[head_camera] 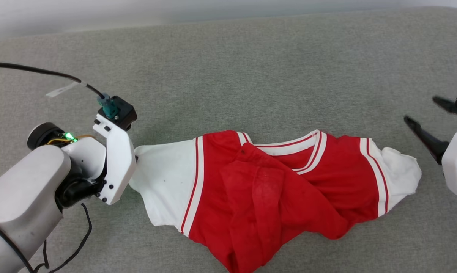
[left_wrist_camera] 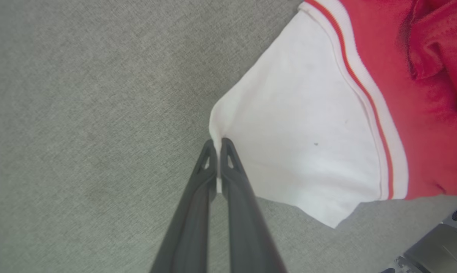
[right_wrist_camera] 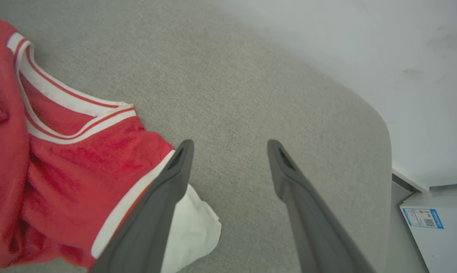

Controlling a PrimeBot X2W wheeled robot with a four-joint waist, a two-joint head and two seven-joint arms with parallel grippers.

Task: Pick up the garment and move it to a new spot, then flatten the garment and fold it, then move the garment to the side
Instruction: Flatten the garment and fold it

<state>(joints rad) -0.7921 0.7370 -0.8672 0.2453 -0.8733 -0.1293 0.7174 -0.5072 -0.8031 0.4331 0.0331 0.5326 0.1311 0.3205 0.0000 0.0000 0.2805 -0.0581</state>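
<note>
The garment (head_camera: 289,182) lies crumpled across the grey surface, a red jersey with white sleeves at both ends and a striped collar toward the back. My left gripper (left_wrist_camera: 218,146) is shut on the edge of the left white sleeve (left_wrist_camera: 308,125), with a sliver of white cloth pinched between its fingers. In the head view the left wrist (head_camera: 114,163) stands over that sleeve's tip. My right gripper (head_camera: 421,109) is open, just beyond the right sleeve. In the right wrist view it (right_wrist_camera: 230,146) holds nothing, and its left finger overlaps the garment (right_wrist_camera: 80,163).
A grey fabric surface (head_camera: 228,76) spreads wide behind and around the shirt. Its rounded far corner (right_wrist_camera: 376,121) meets a pale wall, with a white box bearing a blue label (right_wrist_camera: 437,227) beyond it. A black cable (head_camera: 35,70) trails from my left wrist.
</note>
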